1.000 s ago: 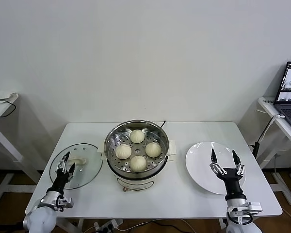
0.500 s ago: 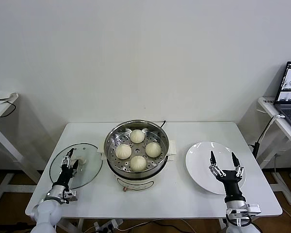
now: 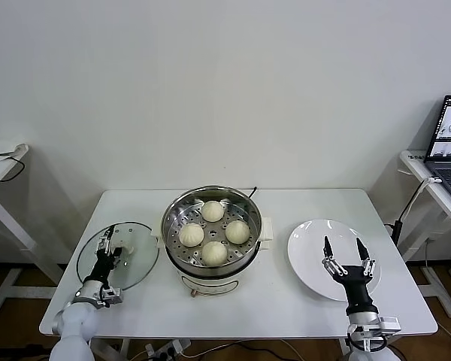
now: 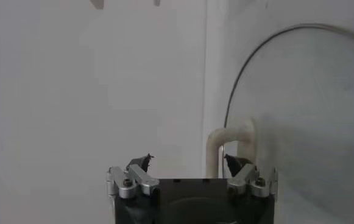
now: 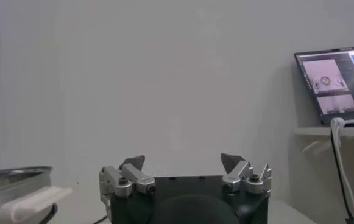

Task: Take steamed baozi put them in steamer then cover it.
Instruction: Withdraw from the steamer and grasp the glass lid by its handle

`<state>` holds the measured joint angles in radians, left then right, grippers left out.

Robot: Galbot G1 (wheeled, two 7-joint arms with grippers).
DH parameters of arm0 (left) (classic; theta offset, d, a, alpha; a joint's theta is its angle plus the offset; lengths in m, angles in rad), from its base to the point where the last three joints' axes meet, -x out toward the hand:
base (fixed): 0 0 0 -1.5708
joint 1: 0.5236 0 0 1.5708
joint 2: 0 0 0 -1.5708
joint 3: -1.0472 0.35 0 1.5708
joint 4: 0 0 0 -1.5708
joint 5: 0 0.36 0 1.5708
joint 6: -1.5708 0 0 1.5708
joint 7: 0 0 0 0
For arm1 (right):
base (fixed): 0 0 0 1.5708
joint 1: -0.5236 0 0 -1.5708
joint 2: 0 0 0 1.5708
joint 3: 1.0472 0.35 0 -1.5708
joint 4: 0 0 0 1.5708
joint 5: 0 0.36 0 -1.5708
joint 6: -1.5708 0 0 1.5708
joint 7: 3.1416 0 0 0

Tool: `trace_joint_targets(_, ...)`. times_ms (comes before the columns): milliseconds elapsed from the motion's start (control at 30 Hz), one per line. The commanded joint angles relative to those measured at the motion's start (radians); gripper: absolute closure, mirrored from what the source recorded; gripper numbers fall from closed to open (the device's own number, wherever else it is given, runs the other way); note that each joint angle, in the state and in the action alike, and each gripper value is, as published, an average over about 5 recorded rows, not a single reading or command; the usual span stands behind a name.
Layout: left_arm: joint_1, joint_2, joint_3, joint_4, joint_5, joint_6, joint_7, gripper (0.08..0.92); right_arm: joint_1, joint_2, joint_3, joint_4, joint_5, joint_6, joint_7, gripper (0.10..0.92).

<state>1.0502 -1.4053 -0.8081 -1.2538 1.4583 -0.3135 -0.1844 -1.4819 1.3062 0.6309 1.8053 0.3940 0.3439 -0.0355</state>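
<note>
Standing against a pale wall (image 3: 225,83), white table (image 3: 233,308) — left pincer (image 3: 105,252) and right pincer (image 3: 346,256) both spread apart.

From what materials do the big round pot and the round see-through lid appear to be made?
Big round shiny pot: likely polished stainless steel, since its wall mirrors the room; its side handles look like white plastic. Round see-through lid: apparently clear glass with a dark rim, as the table shows through it.

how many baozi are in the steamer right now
4, all on the perforated tray inside the steamer: one baozi at the back, one on the robot's right, one on its left, one at the front. None seems hidden; the plate holds none.
</note>
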Motion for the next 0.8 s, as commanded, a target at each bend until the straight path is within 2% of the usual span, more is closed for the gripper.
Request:
trace_joint_targets(33,-0.015,-0.001,0.004,0.031,0.005,0.001,-0.018,0.236,0.002,0.001,-0.002,-0.013,-0.006,0.003,-0.001,0.203)
trace_joint_targets(467,-0.008,-0.005,0.005,0.005,0.001,0.007,-0.052,0.614,0.011,0.001,-0.009,-0.023,-0.009,0.003,-0.002,0.203)
trace_joint_targets(667,0.033,-0.006,0.001,-0.120,-0.008,0.025,-0.048,0.776,0.016,0.000,-0.011,-0.022,-0.008,0.003,-0.001,0.203)
trace_joint_targets(800,0.078,-0.001,-0.010,-0.240,-0.022,0.046,-0.030,0.809,0.016,0.000,-0.012,-0.018,-0.007,0.003,-0.001,0.203)
